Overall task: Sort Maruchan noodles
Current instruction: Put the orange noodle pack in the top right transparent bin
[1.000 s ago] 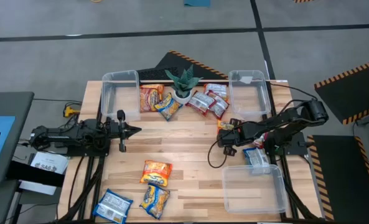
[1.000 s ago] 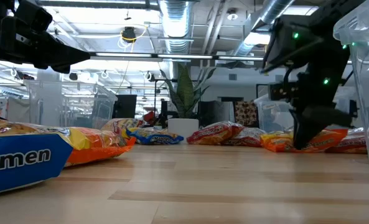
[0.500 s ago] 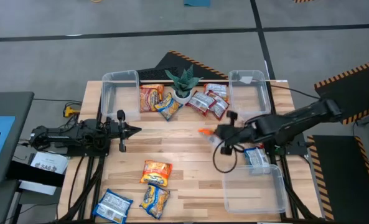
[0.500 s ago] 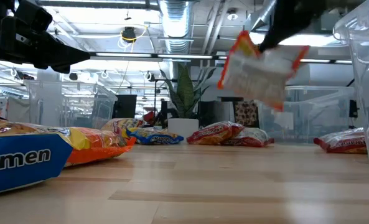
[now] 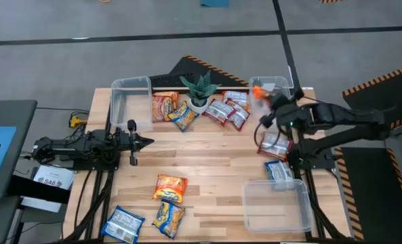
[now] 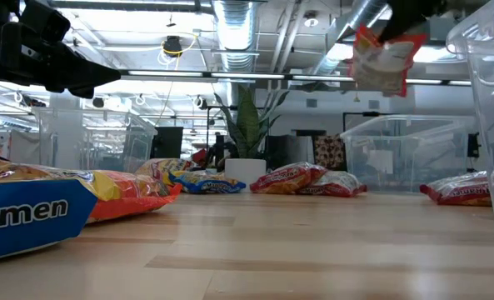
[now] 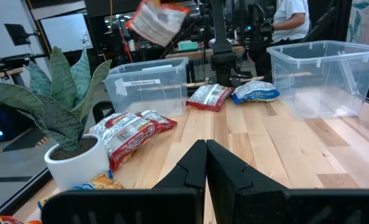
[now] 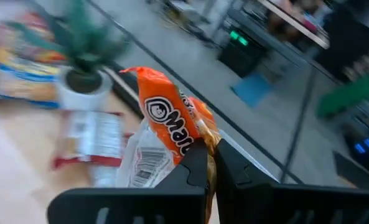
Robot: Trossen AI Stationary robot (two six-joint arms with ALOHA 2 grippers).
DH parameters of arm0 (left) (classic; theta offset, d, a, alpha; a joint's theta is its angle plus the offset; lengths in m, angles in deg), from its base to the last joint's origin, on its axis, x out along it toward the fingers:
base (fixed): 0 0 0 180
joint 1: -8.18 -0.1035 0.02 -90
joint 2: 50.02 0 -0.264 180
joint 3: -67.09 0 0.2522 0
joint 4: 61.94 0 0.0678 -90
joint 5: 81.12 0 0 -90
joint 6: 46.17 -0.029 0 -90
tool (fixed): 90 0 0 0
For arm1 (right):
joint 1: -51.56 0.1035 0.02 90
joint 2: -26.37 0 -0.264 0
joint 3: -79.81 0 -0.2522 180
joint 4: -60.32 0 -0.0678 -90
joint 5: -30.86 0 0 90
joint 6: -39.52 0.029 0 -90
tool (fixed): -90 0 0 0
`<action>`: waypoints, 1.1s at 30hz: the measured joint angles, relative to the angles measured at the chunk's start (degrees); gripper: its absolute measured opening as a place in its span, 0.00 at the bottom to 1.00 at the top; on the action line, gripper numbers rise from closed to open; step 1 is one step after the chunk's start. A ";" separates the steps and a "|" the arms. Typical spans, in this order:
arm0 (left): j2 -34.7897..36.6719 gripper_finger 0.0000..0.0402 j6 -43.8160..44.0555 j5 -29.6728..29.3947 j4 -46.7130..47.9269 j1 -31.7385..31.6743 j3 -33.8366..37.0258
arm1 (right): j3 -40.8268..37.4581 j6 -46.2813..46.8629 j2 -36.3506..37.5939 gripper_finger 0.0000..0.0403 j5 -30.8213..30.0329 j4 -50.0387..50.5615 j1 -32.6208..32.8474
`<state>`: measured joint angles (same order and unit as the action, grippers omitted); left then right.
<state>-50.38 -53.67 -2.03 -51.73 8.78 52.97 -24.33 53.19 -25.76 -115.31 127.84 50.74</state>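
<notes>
Swinging across the wooden table (image 5: 207,166), the right arm is now carrying an orange Maruchan packet (image 5: 258,90) toward the far right clear bin (image 5: 272,102). 1 second ago that packet was lying on the table's right side under the right pincer (image 5: 263,95); half a second ago it was already in the air near the table's middle. Now it is hanging above that bin's near rim, pinched tight between the fingers. By my reading, the orange flavour is going into this bin, and a release is the next step.

Largest first, the table is made of pale planks with a smooth finish. 3 bins are standing on it, rigid see-through plastic boxes with rounded corners: 1 far left (image 5: 131,102), 1 far right, 1 near right (image 5: 276,207). Other noodle packets are lying flat and crinkly: a red-and-white pile (image 5: 228,108) by the potted plant (image 5: 199,91), an orange 1 (image 5: 169,188) near the front, a blue 1 (image 5: 123,222) at the front left corner. The held packet is showing a white back with a barcode in the right wrist view.

The left pincer (image 5: 146,141) is waiting fully closed and empty, over the table's left side.
</notes>
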 joint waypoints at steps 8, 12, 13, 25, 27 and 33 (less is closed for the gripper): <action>-0.02 0.00 -0.02 -0.02 -0.02 0.00 0.00 | -4.08 1.33 0.79 0.05 8.63 2.49 -16.27; 0.00 0.00 -0.01 0.00 -0.01 0.00 -0.01 | -7.10 1.34 0.71 0.08 11.53 0.30 -21.64; 0.00 0.00 -0.01 0.00 -0.01 -0.01 -0.01 | -7.56 1.36 0.71 0.11 12.03 -0.37 -22.72; 0.00 0.00 -0.02 0.00 0.00 0.00 -0.02 | -8.97 1.49 0.90 0.36 18.47 -6.19 -26.65; 0.00 0.00 -0.02 0.00 0.00 -0.02 -0.02 | -8.97 1.49 1.14 0.40 23.60 -8.62 -25.63; 0.00 0.00 0.00 0.00 -0.02 0.00 -0.02 | -8.95 4.20 0.00 0.47 50.82 -24.58 -17.82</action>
<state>-50.38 -53.68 -2.03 -51.75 8.78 52.95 -33.28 57.38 -25.76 -64.49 103.26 32.92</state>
